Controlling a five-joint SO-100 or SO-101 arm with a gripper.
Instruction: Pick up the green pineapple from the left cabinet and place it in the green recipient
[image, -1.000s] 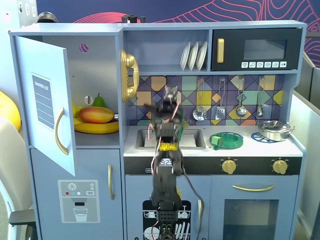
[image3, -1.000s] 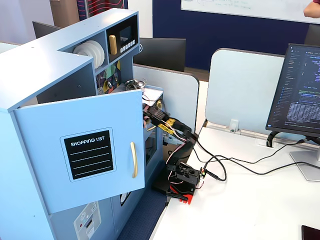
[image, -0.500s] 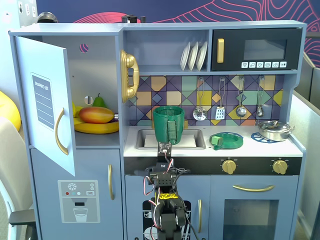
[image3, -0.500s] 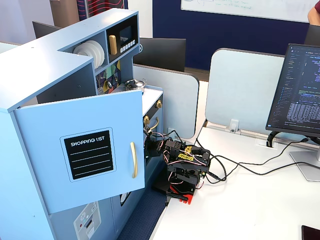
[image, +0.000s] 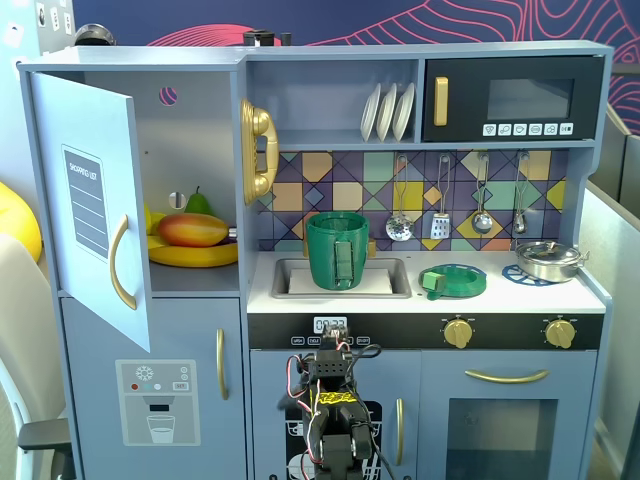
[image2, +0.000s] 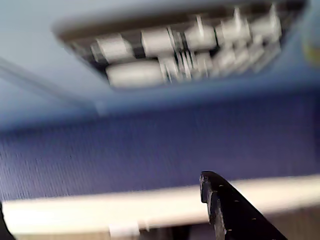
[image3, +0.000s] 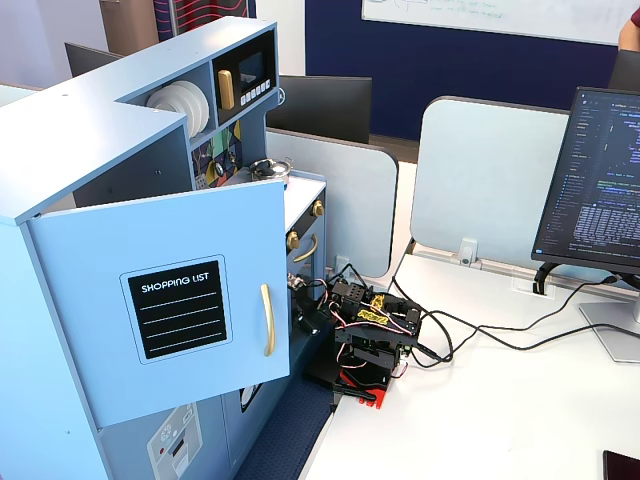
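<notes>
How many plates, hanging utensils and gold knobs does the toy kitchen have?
Plates: 3
Hanging utensils: 4
Gold knobs: 2
Total: 9

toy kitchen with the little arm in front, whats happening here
A small robot arm sits folded low in front of the toy kitchen, touching nothing. The left cabinet has its door swung open, with a mango and other fruit on its shelf. The green recipient stands in the sink. The green pineapple isn't clearly visible anywhere. The wrist view is blurred, but the gripper is open.
</notes>
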